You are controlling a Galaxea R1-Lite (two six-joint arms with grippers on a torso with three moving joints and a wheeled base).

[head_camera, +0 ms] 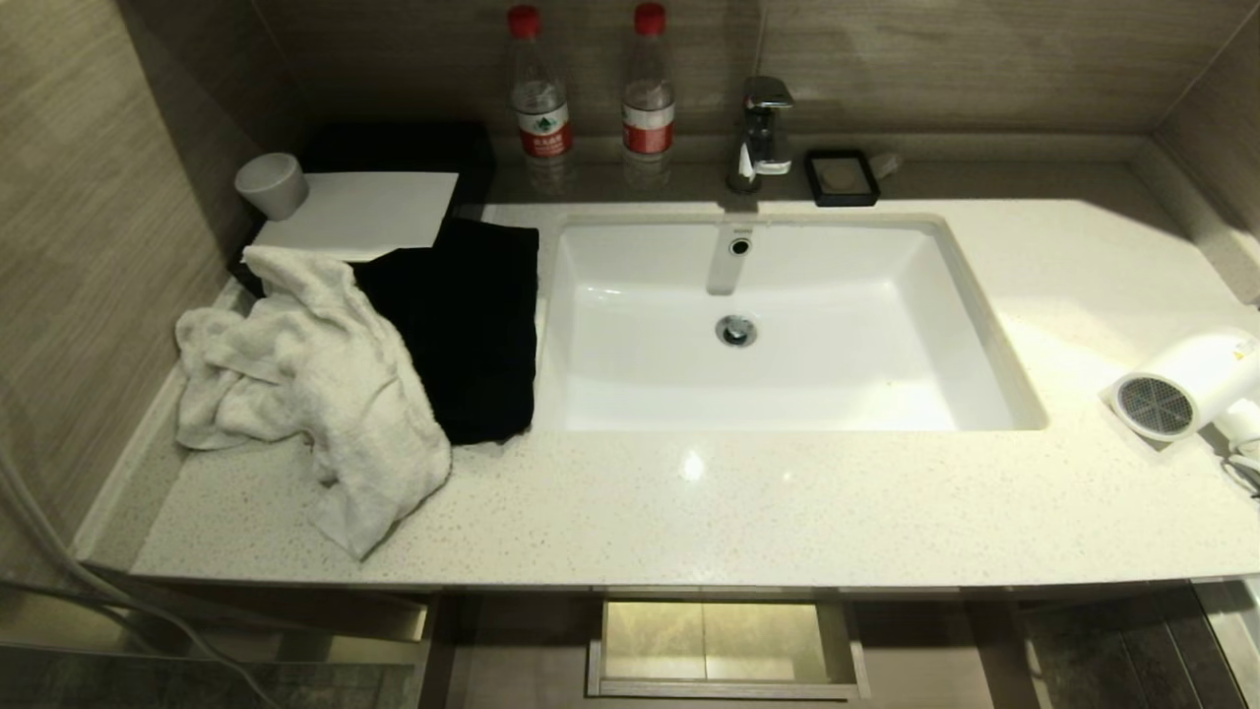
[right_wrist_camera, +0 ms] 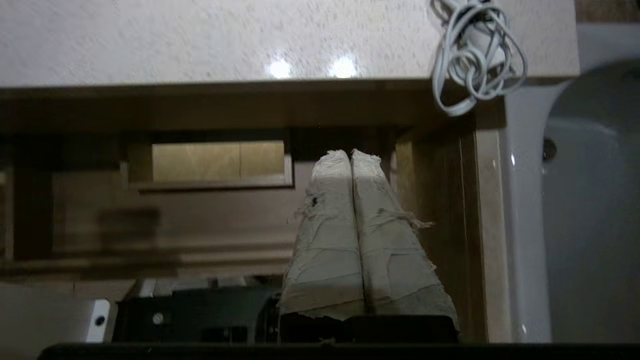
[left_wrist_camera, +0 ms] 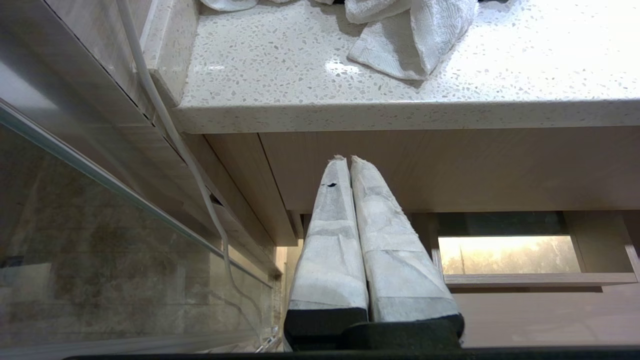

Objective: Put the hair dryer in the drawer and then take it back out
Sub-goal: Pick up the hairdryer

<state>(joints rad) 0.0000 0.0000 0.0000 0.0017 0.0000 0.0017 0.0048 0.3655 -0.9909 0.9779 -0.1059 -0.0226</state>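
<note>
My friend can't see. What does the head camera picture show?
A white hair dryer lies at the right edge of a speckled counter, beside a white sink. A crumpled white towel sits left, and the drawer below stands open.

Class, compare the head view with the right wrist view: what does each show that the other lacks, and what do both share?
Only the head view: the sink, two water bottles, white towel and the hair dryer barrel on the countertop.
Only the right wrist view: the right hand, shut, below the counter edge, and the coiled cord.
Both: the countertop and the drawer with its boxed cut-out.
</note>
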